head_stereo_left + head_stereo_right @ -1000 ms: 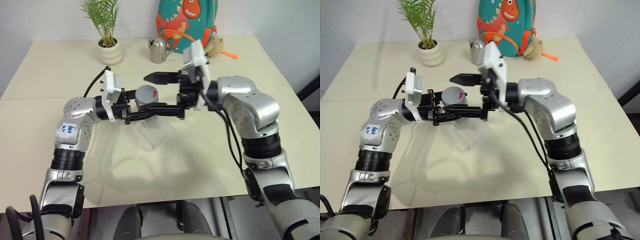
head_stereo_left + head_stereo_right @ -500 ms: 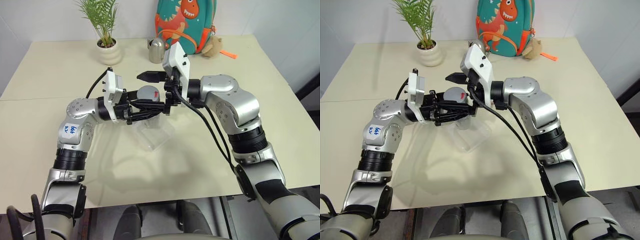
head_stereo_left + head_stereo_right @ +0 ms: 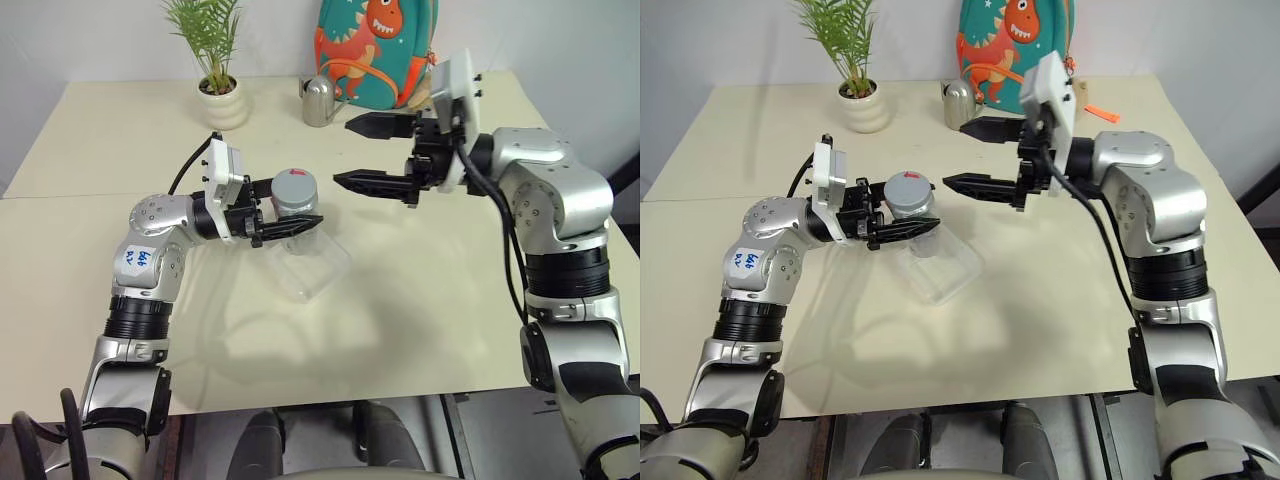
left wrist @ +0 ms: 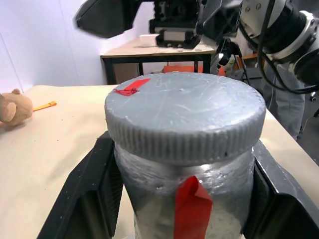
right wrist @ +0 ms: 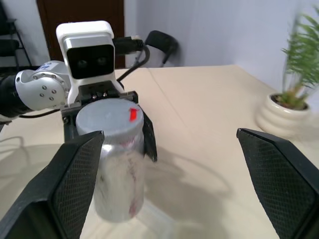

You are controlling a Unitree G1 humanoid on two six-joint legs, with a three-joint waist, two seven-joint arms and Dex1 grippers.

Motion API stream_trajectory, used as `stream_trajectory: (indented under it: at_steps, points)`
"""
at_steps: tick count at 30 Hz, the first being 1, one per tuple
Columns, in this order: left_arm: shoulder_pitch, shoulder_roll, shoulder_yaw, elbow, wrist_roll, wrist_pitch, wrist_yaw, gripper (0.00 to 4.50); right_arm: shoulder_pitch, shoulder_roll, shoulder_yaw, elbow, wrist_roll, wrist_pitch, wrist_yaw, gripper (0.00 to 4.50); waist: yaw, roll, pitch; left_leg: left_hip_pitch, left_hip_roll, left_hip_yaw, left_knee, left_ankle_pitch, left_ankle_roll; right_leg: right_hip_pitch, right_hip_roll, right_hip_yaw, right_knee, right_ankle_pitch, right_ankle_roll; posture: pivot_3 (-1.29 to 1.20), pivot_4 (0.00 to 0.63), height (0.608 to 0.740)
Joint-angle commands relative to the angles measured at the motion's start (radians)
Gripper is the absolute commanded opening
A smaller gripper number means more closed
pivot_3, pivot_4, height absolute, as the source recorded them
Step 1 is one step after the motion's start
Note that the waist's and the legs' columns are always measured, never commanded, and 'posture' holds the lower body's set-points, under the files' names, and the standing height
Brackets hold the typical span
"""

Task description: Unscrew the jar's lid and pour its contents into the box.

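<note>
My left gripper (image 3: pixel 300 212) is shut on the silvery jar (image 3: pixel 296 203), its fingers (image 4: pixel 94 194) pressing on both sides of the body. The jar is held upright just above the clear box (image 3: pixel 328 270) on the table. Its grey lid (image 3: pixel 294 183) with a red patch sits on top of it. A red stripe (image 4: pixel 192 204) runs down the jar's side. My right gripper (image 3: pixel 341 152) hangs open and holds nothing, level with the lid and a short way to the right of it, pointing at it. The contents are hidden inside the jar.
A potted plant in a white pot (image 3: pixel 222 100) stands at the back left. At the back middle are a steel watering can (image 3: pixel 318 100) and a dinosaur backpack (image 3: pixel 375 50). The table's front edge (image 3: pixel 330 400) runs below the arms.
My right gripper, which stood open around the lid, has drawn away to the right and holds nothing. The lid stays on the jar. The left gripper and jar have not moved.
</note>
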Motion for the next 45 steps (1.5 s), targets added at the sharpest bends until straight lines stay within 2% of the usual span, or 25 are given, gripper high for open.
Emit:
stream_trajectory:
  at_steps: [1,11,18,28,45]
  points:
    - [0.006,0.029,0.017,-0.037,-0.005,-0.016,-0.017,2.51,-0.005,0.006,-0.020,-0.055,0.048,0.023,0.009,4.48,-0.003,0.000,0.000,0.000,0.000,0.000,0.000,0.000,0.000,0.000,0.000,0.000,0.000,0.000,0.000,0.00,0.150,0.740]
    - [0.000,0.014,0.008,-0.038,-0.008,-0.014,-0.006,2.51,-0.046,0.187,0.098,-0.121,0.024,0.085,-0.132,4.48,0.003,0.000,0.000,0.000,0.000,0.000,0.001,0.000,0.000,0.000,0.000,0.000,0.001,0.000,0.000,0.00,0.150,0.740]
    - [-0.005,0.003,0.003,-0.037,-0.010,-0.011,-0.006,2.51,-0.062,0.223,0.131,-0.076,-0.032,0.062,-0.180,4.48,0.005,0.000,0.000,0.000,0.000,0.000,0.001,0.000,0.000,0.000,0.000,0.000,0.001,0.000,0.000,0.00,0.150,0.740]
    - [-0.009,-0.002,0.001,-0.035,-0.013,-0.011,-0.011,2.51,-0.068,0.200,0.102,-0.005,-0.053,0.028,-0.160,4.48,0.001,0.000,0.000,0.000,0.000,0.000,0.001,0.000,0.000,0.000,0.000,0.000,0.001,0.000,0.000,0.00,0.150,0.740]
    - [0.000,0.006,0.009,-0.044,-0.018,-0.002,0.003,2.51,-0.065,0.074,0.031,0.044,-0.018,0.010,-0.081,4.48,0.002,0.000,0.000,0.000,0.000,0.000,0.001,0.000,0.000,0.000,0.000,0.000,0.001,0.000,0.000,0.00,0.150,0.740]
